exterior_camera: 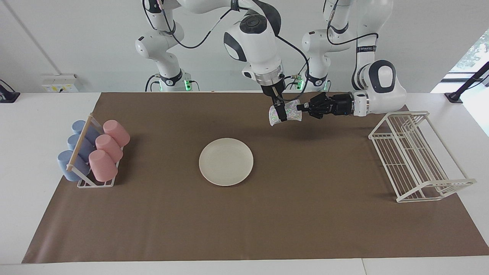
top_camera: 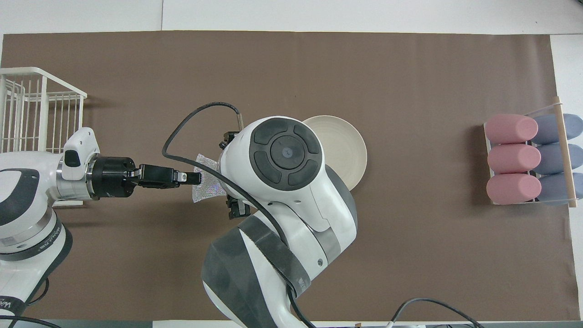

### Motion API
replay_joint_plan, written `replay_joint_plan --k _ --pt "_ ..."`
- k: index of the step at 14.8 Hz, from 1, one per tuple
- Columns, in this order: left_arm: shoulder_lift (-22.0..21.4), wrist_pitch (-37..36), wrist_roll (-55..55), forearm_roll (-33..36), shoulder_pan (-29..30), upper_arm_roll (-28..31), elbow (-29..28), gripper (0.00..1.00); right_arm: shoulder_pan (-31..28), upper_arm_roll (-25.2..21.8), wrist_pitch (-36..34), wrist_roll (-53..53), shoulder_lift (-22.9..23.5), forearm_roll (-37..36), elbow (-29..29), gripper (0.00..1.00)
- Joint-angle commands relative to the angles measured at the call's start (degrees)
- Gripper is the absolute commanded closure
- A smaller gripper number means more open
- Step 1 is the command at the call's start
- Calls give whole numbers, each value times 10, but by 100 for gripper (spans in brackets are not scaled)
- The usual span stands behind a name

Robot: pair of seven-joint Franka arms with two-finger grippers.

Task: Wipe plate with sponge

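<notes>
Glittery sponge [exterior_camera: 285, 112] between level left gripper [exterior_camera: 301, 107], vertical right gripper [exterior_camera: 282, 111].

We see lots of bare brown mat [exterior_camera: 305, 214] all around the plate [exterior_camera: 226, 161], so a gripper could come down on it from any side. The cup rack [exterior_camera: 93, 154] blocks the mat's edge at the right arm's end, and the white wire rack [exterior_camera: 416, 156] blocks the other end. Above the mat's middle, front to back, both grippers crowd together at the sponge [exterior_camera: 292, 112], probably leaving no gap there.
</notes>
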Motion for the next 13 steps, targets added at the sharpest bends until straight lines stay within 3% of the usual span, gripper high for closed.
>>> replay_joint_plan --k 1,6,13 --pt "-1 -10 15 -13 1 1 -9 100 5 0 14 9 -27 10 -41 0" --pt "-1 -11 15 -13 1 1 -9 100 16 0 54 10 -42 10 -83 0" --pt "-1 -15 15 -12 1 1 -10 100 14 0 66 9 -44 10 -91 0"
